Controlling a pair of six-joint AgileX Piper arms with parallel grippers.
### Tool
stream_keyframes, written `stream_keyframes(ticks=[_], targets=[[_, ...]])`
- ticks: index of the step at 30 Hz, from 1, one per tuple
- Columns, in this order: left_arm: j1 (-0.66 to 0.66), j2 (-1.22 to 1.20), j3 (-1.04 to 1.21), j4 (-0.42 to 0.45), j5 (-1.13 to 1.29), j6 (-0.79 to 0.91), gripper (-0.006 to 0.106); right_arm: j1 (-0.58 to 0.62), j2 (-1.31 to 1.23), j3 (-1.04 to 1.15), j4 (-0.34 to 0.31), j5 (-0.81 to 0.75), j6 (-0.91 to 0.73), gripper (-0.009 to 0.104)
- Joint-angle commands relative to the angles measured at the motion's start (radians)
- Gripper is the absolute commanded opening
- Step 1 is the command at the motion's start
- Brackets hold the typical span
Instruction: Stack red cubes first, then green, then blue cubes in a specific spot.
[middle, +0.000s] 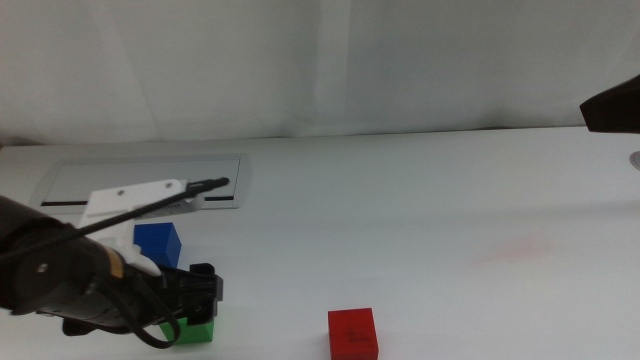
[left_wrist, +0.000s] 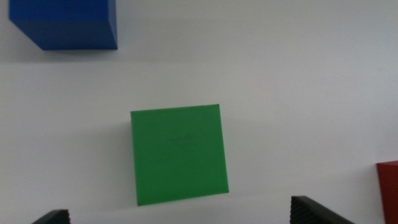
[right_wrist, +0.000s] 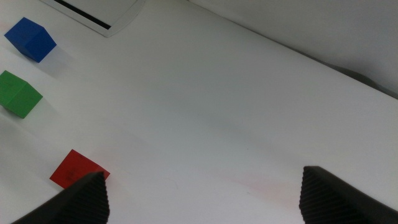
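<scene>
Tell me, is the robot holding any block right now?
No. The left tool is open above the green block, not touching it. The right tool is open over bare table. The red block and blue block sit alone.

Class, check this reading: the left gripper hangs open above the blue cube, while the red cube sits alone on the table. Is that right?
Not quite. The left gripper hangs open above the green cube, not the blue cube, as the left wrist view shows. The red cube does sit alone on the table.

Red cube (middle: 352, 332); green cube (left_wrist: 179, 153); blue cube (left_wrist: 64, 23); white table (middle: 420, 220)
</scene>
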Motion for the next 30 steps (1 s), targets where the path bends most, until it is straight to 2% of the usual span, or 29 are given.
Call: stream_keyframes(ticks=[1, 24, 30], targets=[[-0.015, 0.036, -0.012, 0.023, -0.016, -0.035, 0.087, 0.002, -0.003, -0.004, 0.008, 0.002, -0.003, 0.082], [-0.015, 0.272, -0.012, 0.042, -0.18, -0.087, 0.084, 0.002, -0.003, -0.004, 0.011, 0.004, -0.003, 0.082], [-0.014, 0.277, -0.012, 0.097, -0.2, -0.117, 0.073, 0.002, -0.003, -0.004, 0.011, 0.004, -0.001, 0.082]])
